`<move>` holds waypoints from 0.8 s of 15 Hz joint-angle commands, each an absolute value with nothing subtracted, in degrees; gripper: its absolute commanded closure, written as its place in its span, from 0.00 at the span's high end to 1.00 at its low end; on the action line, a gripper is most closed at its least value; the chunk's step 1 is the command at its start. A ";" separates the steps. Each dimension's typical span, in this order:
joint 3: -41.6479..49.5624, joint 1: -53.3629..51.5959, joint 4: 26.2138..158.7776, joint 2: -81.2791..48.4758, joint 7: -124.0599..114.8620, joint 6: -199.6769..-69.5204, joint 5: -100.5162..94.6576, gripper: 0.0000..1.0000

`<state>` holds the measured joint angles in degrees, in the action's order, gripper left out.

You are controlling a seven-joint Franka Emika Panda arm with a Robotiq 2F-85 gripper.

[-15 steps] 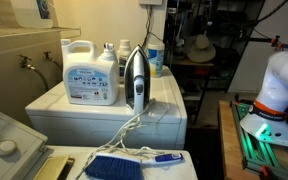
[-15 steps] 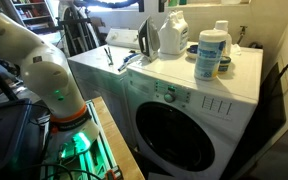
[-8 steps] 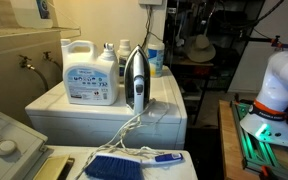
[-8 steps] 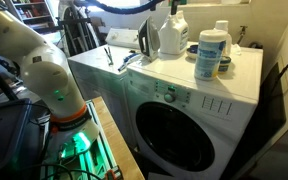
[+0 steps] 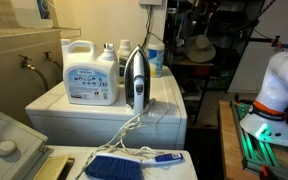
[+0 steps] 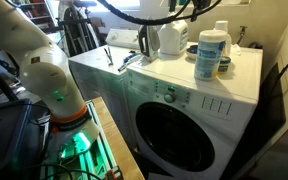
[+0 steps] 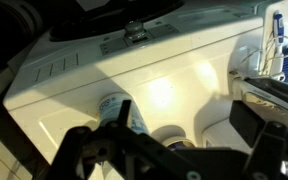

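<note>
My gripper (image 7: 174,140) hangs above the top of a white washing machine (image 6: 174,85), fingers spread wide and empty. It shows as a dark shape at the top edge in an exterior view (image 6: 189,8). Below it in the wrist view are a blue-labelled canister (image 7: 119,108) and a round cap (image 7: 174,135). In both exterior views a white detergent jug (image 5: 91,72) (image 6: 172,35), an upright iron (image 5: 134,80) (image 6: 149,38) and the canister (image 6: 211,55) stand on the washer. The gripper touches nothing.
The iron's white cord (image 5: 132,125) trails off the washer's edge. A blue brush (image 5: 114,165) lies on a lower surface beside it. The arm's base (image 6: 59,100) stands by the washer's front. Shelves with clutter lie behind.
The arm's dark wrist and cable have moved further over the jug and canister at the top of an exterior view. The things on the washer have not moved.
</note>
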<state>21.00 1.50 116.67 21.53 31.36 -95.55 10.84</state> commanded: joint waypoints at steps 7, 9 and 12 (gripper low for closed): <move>23.18 5.43 107.64 9.94 31.45 -92.20 21.52 1.00; 23.23 7.03 105.15 6.19 31.24 -91.84 24.60 1.00; 22.17 8.95 102.20 1.19 34.62 -91.74 29.70 1.00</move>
